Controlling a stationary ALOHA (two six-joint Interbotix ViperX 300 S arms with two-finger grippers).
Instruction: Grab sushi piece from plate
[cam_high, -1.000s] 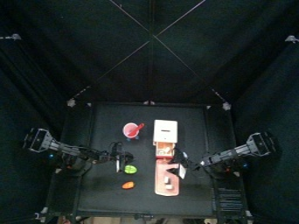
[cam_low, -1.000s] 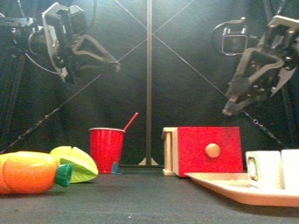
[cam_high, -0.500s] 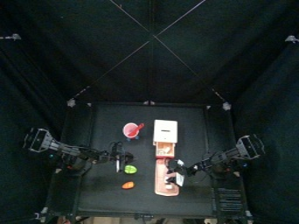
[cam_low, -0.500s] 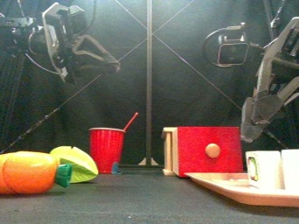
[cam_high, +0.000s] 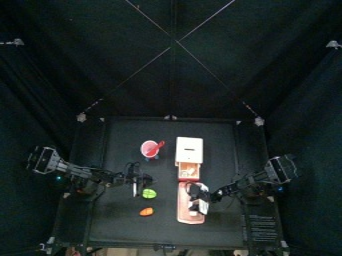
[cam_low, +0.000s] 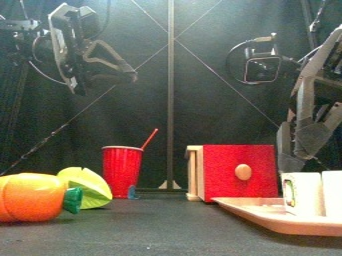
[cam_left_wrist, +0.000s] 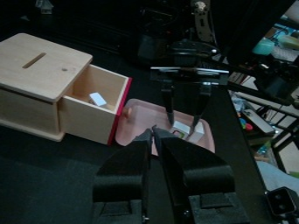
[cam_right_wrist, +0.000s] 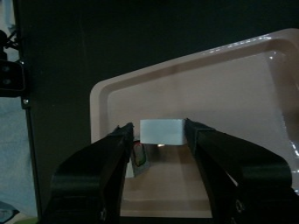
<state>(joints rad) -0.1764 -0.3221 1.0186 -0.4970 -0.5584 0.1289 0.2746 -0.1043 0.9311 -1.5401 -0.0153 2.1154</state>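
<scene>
Small black table (cam_high: 114, 140), pink plate (cam_high: 185, 208), wooden box (cam_high: 191, 150), red cup (cam_high: 148, 150), green blob (cam_high: 147, 192), orange blob (cam_high: 144, 212) on it.

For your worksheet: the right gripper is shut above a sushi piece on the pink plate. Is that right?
One thing is wrong: the right gripper is open, not shut. The right wrist view shows its jaws apart on either side of the sushi piece on the pink plate.

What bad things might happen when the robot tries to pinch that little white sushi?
The sushi piece is small and sits between the right gripper's wide-open jaws without being held yet, so it may slip out as they shut. The jaws hang close over the pink plate, so they might bump or push it.
</scene>
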